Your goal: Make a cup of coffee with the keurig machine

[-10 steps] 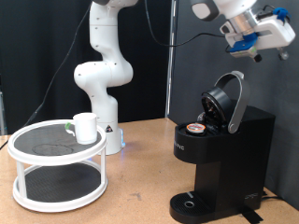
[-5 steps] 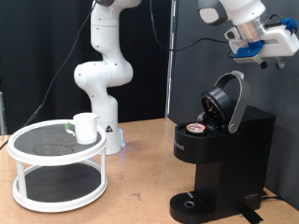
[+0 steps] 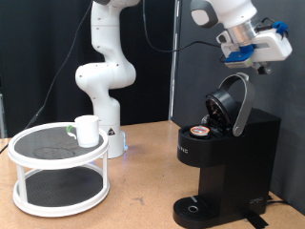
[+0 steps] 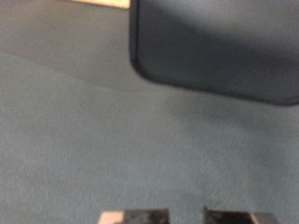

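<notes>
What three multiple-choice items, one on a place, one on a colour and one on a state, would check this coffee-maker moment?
1. Where does the cup stand?
A. On the top tier of the white two-tier stand
B. On the machine's drip base
C. Between the gripper's fingers

2. What colour is the keurig machine?
A. White
B. Black
C. Red

3. How is the machine's lid?
A. Shut flat
C. Taken off and lying on the table
B. Raised open, with a pod in the chamber

Answers: 1 A, the mug sits on the upper shelf at the exterior view's left. 2 B, its body is matte black. 3 B, the lid tilts up under the gripper, which hovers above it, and the pod shows below.
</notes>
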Robot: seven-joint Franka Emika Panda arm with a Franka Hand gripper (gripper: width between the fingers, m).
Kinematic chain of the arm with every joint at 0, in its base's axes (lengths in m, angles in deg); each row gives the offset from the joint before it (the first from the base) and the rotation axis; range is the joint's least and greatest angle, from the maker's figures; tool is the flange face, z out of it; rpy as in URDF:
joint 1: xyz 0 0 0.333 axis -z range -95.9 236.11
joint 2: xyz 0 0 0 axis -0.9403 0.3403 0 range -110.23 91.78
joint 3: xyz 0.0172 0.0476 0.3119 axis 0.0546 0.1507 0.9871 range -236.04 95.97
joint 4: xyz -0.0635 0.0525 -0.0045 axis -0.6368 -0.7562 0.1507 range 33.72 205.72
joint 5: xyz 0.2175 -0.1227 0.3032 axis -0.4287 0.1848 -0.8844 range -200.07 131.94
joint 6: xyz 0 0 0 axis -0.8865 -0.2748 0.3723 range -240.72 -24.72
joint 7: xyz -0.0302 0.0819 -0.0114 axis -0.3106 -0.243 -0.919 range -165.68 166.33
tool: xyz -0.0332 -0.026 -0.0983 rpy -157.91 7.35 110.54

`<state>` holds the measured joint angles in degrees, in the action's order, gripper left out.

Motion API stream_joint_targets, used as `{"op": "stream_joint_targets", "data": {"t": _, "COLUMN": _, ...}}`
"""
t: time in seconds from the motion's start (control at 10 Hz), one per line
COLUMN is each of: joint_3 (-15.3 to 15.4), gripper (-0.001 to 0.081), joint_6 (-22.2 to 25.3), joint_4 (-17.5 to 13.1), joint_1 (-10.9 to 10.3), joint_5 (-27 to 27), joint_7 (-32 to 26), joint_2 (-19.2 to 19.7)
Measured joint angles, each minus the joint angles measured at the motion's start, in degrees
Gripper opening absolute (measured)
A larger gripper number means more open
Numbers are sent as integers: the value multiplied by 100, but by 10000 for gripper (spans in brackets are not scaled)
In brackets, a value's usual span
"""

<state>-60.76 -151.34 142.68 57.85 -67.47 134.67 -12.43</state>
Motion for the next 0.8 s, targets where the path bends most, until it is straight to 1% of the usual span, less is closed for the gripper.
{"op": "stream_joint_targets", "data": {"t": 0.5, "joint_3": -208, "gripper": 0, "joint_6": 39, "joint_4": 495, "joint_1": 137, "joint_5": -192, "joint_7": -488, "joint_2": -367}}
{"op": "stream_joint_targets", "data": {"t": 0.8, "joint_3": -336, "gripper": 0, "joint_6": 189, "joint_4": 684, "joint_1": 208, "joint_5": -204, "joint_7": -521, "joint_2": -569}}
